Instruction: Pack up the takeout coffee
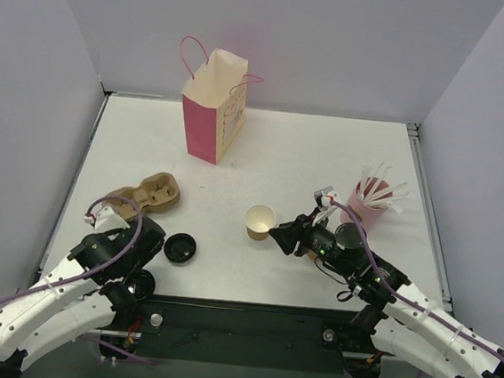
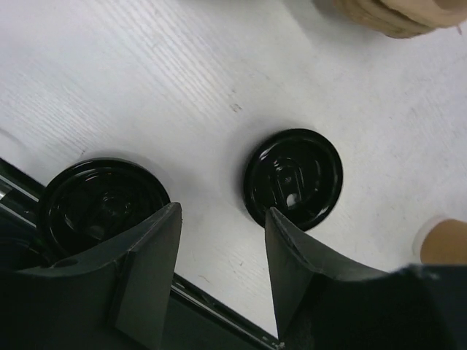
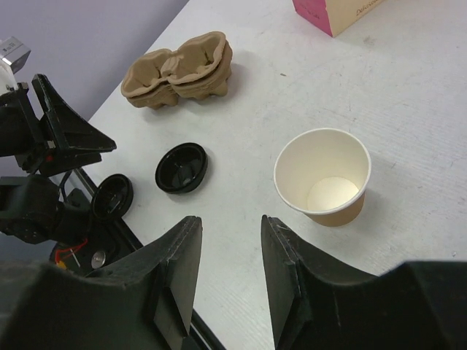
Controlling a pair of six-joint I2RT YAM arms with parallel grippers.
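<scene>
Top external view first: shows white table (image 1: 326,160) with upright pink-and-cream bag (image 1: 214,105) at far centre, mouth up. Shows moulded pulp carrier (image 1: 149,192) at left and pink holder (image 1: 364,209) of white sticks at right. Finds no lidded coffee in any view, only its parts lying apart. Places open cup (image 1: 260,221) upright near table centre, empty, cream inside, just beside right gripper (image 3: 230,222), jaws parted with nothing between them. Places loose black lid (image 1: 179,248) well left of cup and second lid (image 1: 140,283) at near edge. Puts left gripper (image 2: 222,215) over bare table between those lids, jaws spread, empty. Expect a thin paper wall: light, easily crushed or tipped, probably stiffest at rolled rim. Grip cup gently, low on wall, across its width. Once capped, avoid squeezing near lid, likely to pop off.
</scene>
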